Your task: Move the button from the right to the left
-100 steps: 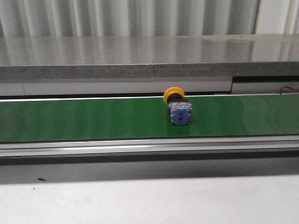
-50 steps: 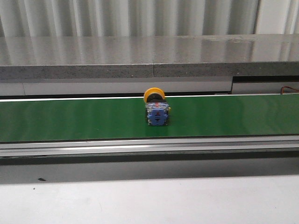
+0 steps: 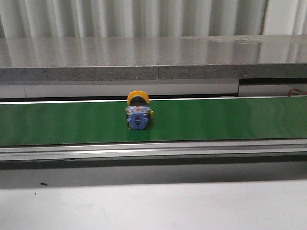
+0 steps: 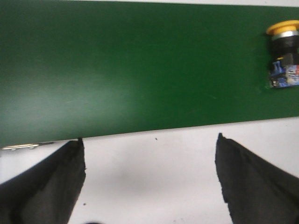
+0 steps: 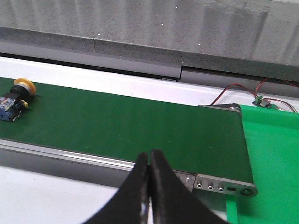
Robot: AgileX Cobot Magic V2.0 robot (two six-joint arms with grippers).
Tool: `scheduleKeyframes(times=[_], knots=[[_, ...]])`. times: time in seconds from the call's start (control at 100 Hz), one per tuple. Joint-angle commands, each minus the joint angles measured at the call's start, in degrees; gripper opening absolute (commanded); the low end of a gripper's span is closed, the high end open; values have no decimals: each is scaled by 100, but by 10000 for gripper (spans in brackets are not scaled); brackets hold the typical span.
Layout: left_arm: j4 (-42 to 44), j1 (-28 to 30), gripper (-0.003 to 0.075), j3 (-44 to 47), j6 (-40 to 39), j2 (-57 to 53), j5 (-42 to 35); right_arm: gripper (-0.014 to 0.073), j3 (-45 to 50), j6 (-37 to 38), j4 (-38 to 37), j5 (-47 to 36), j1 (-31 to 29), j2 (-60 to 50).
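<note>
The button (image 3: 138,112), with a yellow mushroom cap, dark collar and blue-and-clear block, lies on its side on the green conveyor belt (image 3: 230,120), left of the belt's middle in the front view. It also shows in the left wrist view (image 4: 284,56) and in the right wrist view (image 5: 15,99). My left gripper (image 4: 149,144) is open and empty, above the white surface beside the belt, apart from the button. My right gripper (image 5: 150,161) is shut and empty near the belt's right end, far from the button. Neither gripper shows in the front view.
A grey stone ledge (image 3: 153,57) runs behind the belt. A metal rail (image 3: 153,151) borders its near side, with white table (image 3: 153,206) in front. The belt's end roller plate (image 5: 219,184), a bright green mat (image 5: 275,163) and loose wires (image 5: 252,93) lie at the right.
The button has travelled left along the belt, from right of the middle to left of the middle, keeping the same pose. No gripper touched it.
</note>
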Motion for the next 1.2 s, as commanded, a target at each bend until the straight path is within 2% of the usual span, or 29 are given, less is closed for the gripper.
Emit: scheduleKeyframes(times=[0.0, 0.27, 0.41, 0.67, 0.97, 1.04, 1.09, 1.14, 1.19], knots=[[-174, -304, 545, -445, -205, 316, -109, -68, -133, -39, -13, -415, 2, 53], [-281, -1276, 545, -1634, -706, 1670, 149, -68, -133, -39, -13, -415, 2, 53], [-211, -1586, 545, -2153, -1143, 2292, 174, -68, -133, -39, -13, -415, 2, 53], [4, -1678, 545, -2687, -1600, 3139, 265, -68, -133, -39, -13, -415, 2, 53], [545, -1678, 538, -2747, -1869, 3735, 229, -68, -133, -39, -13, -415, 2, 53], [699, -1678, 454, -2747, -2032, 3752, 191, -68, -133, -39, -13, -415, 2, 53], [798, -1678, 328, -2757, -2132, 3752, 191, -68, -133, -39, -13, -415, 2, 53], [834, -1678, 158, -2785, -2131, 3752, 217, -68, -133, -39, -13, -415, 2, 53], [879, -1678, 21, -2811, -2131, 3752, 273, -68, -133, -39, -13, -415, 2, 53]])
